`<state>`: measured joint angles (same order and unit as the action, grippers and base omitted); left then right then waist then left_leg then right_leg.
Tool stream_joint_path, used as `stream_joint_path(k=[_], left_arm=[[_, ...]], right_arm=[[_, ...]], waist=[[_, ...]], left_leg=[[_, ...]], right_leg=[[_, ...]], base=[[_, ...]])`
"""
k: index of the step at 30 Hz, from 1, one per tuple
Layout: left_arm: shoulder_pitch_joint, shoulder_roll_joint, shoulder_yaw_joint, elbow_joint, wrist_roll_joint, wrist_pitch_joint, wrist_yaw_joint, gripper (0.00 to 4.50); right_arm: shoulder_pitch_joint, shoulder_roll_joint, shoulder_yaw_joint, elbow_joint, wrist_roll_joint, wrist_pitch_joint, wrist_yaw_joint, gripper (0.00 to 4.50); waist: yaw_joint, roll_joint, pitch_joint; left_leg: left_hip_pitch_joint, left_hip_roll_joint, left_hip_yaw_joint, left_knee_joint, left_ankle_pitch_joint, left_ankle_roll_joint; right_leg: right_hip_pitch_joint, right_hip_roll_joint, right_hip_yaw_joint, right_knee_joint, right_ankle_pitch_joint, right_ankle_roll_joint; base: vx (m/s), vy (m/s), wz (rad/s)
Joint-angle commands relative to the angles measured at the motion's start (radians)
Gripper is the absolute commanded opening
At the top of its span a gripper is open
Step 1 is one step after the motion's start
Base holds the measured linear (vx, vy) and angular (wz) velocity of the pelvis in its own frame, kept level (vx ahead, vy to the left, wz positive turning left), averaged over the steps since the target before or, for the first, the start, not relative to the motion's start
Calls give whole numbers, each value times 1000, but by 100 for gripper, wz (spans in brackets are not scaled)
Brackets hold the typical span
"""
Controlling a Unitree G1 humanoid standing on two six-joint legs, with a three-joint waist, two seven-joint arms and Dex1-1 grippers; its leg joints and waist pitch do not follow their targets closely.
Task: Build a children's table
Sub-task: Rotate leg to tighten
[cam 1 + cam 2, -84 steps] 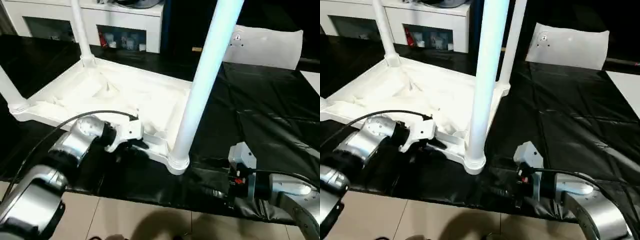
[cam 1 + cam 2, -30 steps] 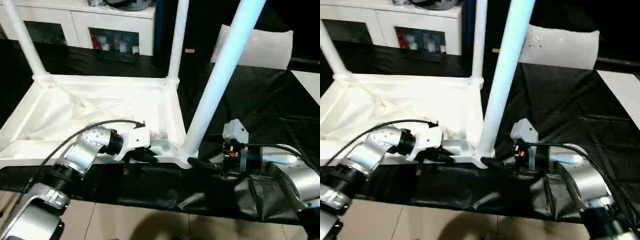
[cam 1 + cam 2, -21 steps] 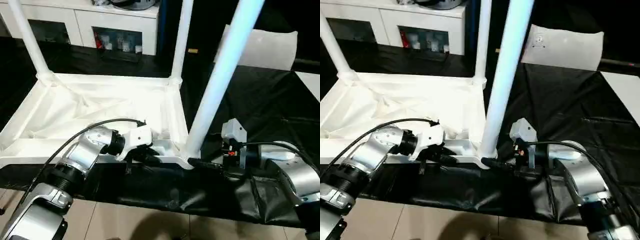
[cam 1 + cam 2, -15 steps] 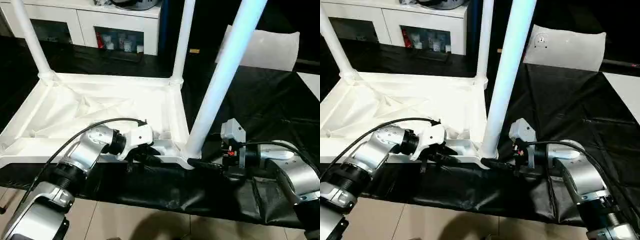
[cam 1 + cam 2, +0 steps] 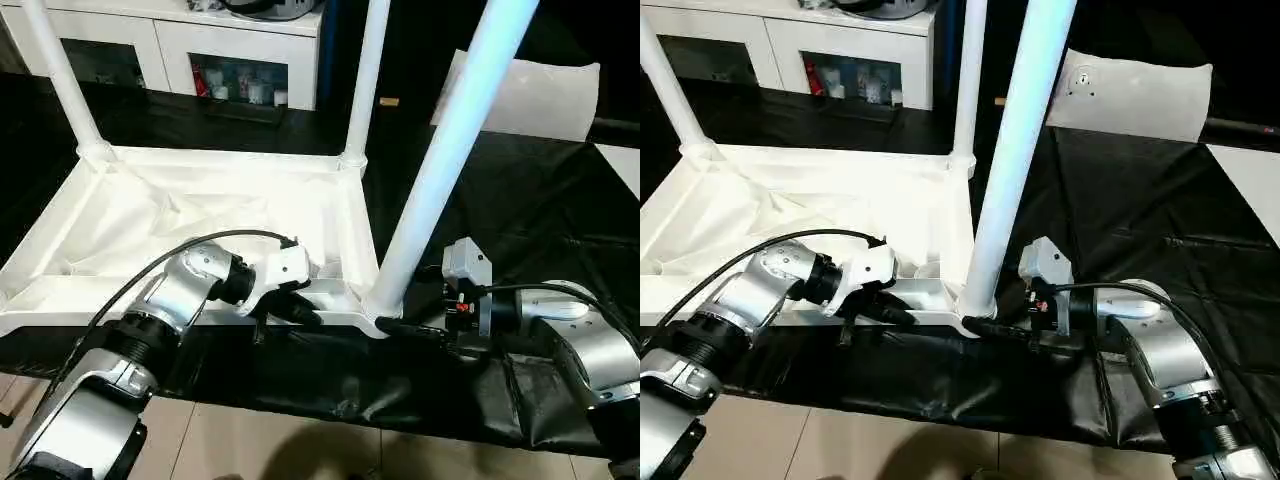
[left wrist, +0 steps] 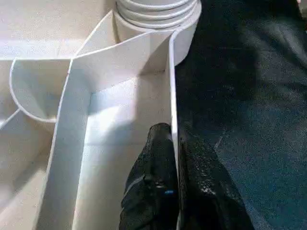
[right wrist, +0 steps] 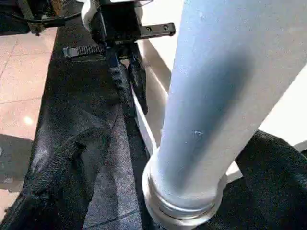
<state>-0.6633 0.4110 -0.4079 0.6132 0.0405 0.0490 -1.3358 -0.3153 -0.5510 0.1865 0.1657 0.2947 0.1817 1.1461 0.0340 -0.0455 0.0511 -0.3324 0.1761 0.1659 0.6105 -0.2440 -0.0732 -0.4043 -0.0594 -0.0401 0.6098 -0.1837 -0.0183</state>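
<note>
The white plastic children's table (image 5: 210, 215) lies upside down on crinkled, glossy black sheeting (image 5: 520, 220), its smooth tapered round legs standing up from ringed corner sockets. At the table's near rim, the left gripper (image 6: 175, 158) has its textured black jaws pinched shut on the thin rim wall, one finger on each side, just beside the nearest leg (image 5: 440, 170). The right gripper (image 5: 395, 327) reaches in at that leg's socket (image 7: 184, 206); whether its jaws are open cannot be told. Beyond the table stand a white cabinet (image 5: 190, 45) with glass doors and a flat white panel (image 5: 1135, 95). No readable writing appears.
</note>
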Motion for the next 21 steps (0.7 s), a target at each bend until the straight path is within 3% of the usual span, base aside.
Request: stream_joint_path(k=[1, 2, 4, 10, 16, 21], left_arm=[[35, 5, -35, -18, -26, -57, -107, 7], [37, 8, -38, -22, -29, -64, -117, 0], [39, 22, -52, -29, -20, -101, -148, 0], [35, 56, -83, -53, 4, -185, -201, 0], [30, 55, -84, -32, 15, -219, -212, 0], [32, 58, -86, -31, 7, -226, -224, 0]], right_arm=[[-17, -3, 3, 27, -7, -21, 23, 450], [-19, -3, 3, 31, -7, -22, 25, 420], [-30, -2, 4, 47, -5, -28, 41, 412], [-58, 0, 35, 87, 13, -29, 147, 370], [-61, 8, 76, 85, 35, -7, 244, 323], [-74, 23, 77, 112, 44, -1, 273, 274]], waist=[[3, 0, -47], [2, -1, -47], [5, -2, -45], [10, -2, -44], [24, -1, -41], [27, -3, -40]], left_leg=[[-13, 53, -13, -82, -113, 69], [-14, 54, -13, -83, -106, 72], [-9, 53, -8, -81, -94, 82], [-9, 59, -7, -82, -72, 97], [-6, 62, -4, -83, -77, 90], [-6, 62, -4, -85, -75, 77]], right_leg=[[53, -84, 49, -76, -242, -238], [53, -84, 49, -75, -225, -243], [50, -82, 50, -73, -188, -258], [53, -85, 47, -63, -133, -283], [52, -86, 47, -63, -144, -280], [51, -86, 47, -62, -149, -276]], base=[[0, 0, 0], [0, 0, 0], [0, 0, 0], [0, 0, 0], [0, 0, 0], [0, 0, 0]])
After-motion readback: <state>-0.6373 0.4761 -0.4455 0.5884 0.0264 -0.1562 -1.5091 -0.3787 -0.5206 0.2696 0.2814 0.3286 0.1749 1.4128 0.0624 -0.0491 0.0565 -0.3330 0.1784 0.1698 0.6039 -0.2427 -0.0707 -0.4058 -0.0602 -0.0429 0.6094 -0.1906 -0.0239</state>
